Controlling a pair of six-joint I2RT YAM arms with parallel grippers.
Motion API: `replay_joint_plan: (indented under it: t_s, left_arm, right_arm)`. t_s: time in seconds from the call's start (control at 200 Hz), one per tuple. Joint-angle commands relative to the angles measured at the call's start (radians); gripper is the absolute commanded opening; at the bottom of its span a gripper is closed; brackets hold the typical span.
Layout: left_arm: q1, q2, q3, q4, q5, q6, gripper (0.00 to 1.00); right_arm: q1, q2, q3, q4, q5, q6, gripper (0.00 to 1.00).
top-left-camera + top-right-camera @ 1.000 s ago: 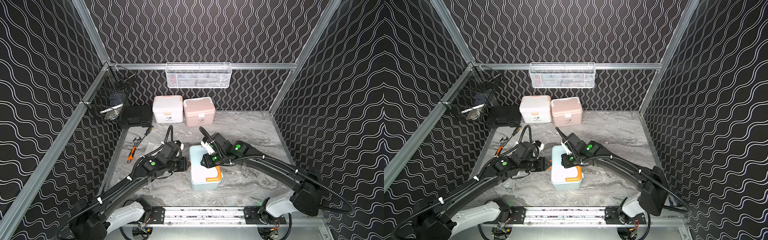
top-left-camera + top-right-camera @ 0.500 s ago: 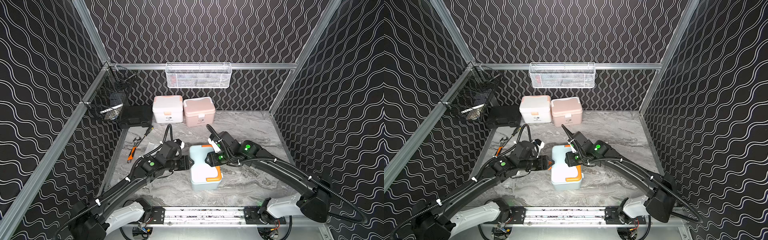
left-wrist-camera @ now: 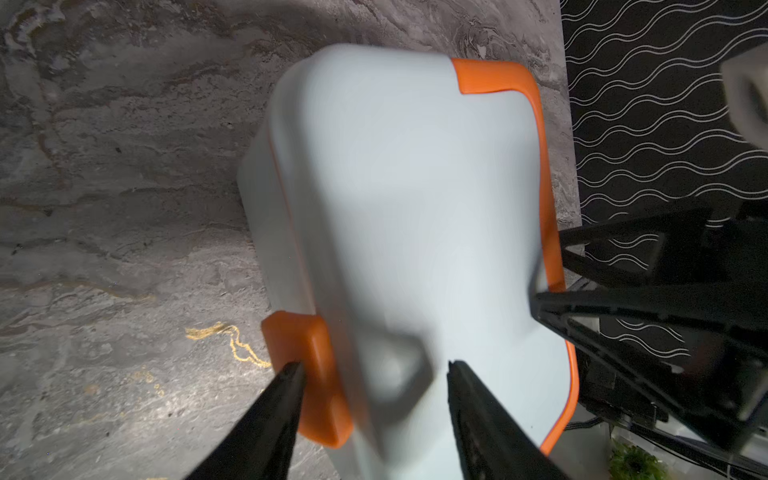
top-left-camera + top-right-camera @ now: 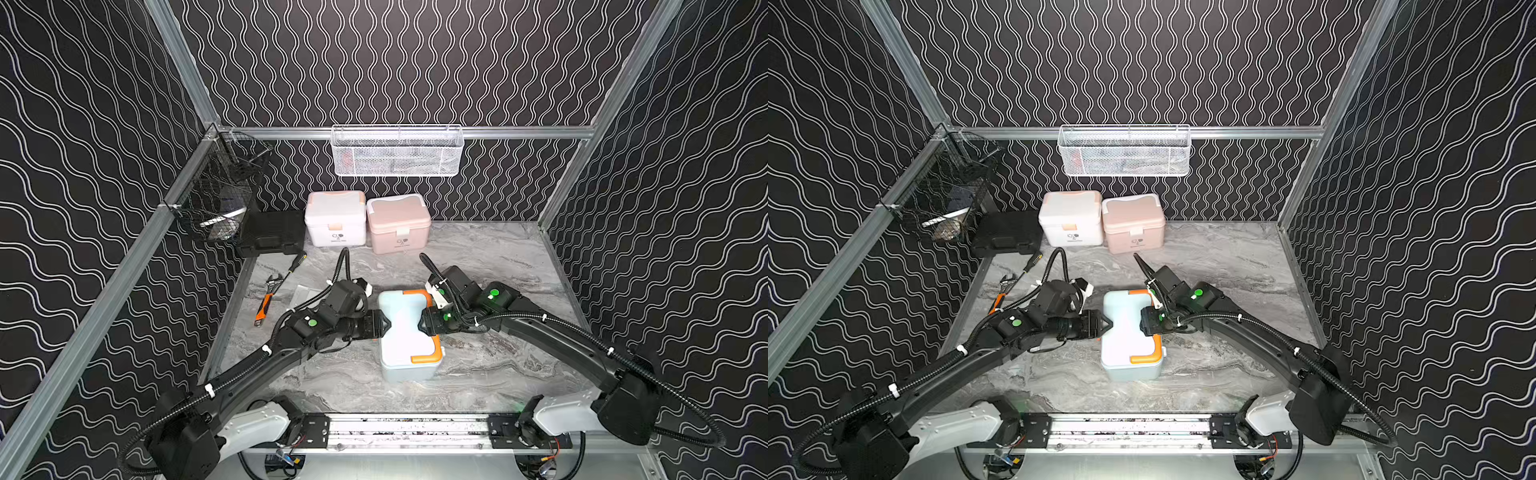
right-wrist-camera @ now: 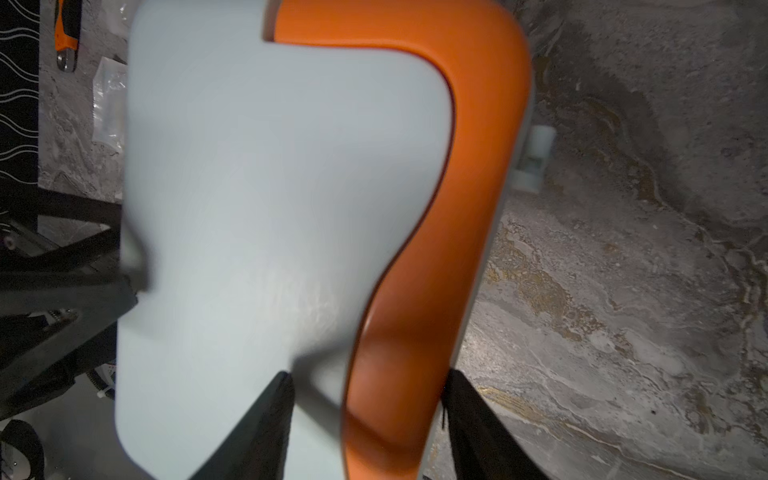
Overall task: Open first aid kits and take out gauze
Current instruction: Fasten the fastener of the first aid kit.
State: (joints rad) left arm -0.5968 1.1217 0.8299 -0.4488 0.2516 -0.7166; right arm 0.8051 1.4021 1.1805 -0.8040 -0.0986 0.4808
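While the shut light blue first aid kit [image 4: 405, 332] lies between the left gripper [image 4: 386, 326] and right gripper [image 4: 423, 323], jaws parted and empty, the orange latch [image 3: 307, 374] beside the left is best lifted, far side braced.

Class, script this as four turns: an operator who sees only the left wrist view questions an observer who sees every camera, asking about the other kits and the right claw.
Operator: I see only the blue kit. Where are the others?
Observer: In both top views the white kit and pink kit stand side by side farther back, lids shut.
Operator: What is the right claw doing?
Observer: The right wrist view shows it open, with one finger on either side of the blue kit's orange handle.
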Motion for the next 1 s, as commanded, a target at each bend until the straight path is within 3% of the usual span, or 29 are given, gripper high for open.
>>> replay_joint_plan:
  t_s: [0.0, 0.435, 0.585, 0.736, 0.861, 0.996]
  left_arm:
    - [-0.002, 0.011, -0.010, 0.055, 0.025, -0.018, 0.60]
    - [-0.003, 0.014, -0.082, 0.243, 0.139, -0.109, 0.63]
    - [0.000, -0.032, -0.078, 0.168, 0.089, -0.088, 0.76]
    - [0.006, -0.113, -0.050, 0.054, 0.019, -0.053, 0.99]
    - [0.011, -0.170, -0.011, -0.053, -0.043, -0.026, 0.99]
    - [0.014, -0.246, 0.031, -0.178, -0.161, -0.009, 0.99]
  right_arm:
    - [0.003, 0.014, -0.002, 0.028, -0.062, -0.011, 0.57]
    - [0.003, 0.032, 0.004, 0.026, -0.080, -0.011, 0.57]
    - [0.003, 0.018, 0.036, -0.043, 0.026, -0.004, 0.61]
    - [0.007, -0.026, 0.081, -0.120, 0.139, -0.014, 0.80]
    - [0.034, -0.044, 0.114, -0.147, 0.157, -0.025, 0.93]
    - [0.111, -0.029, 0.161, -0.150, 0.185, -0.033, 0.98]
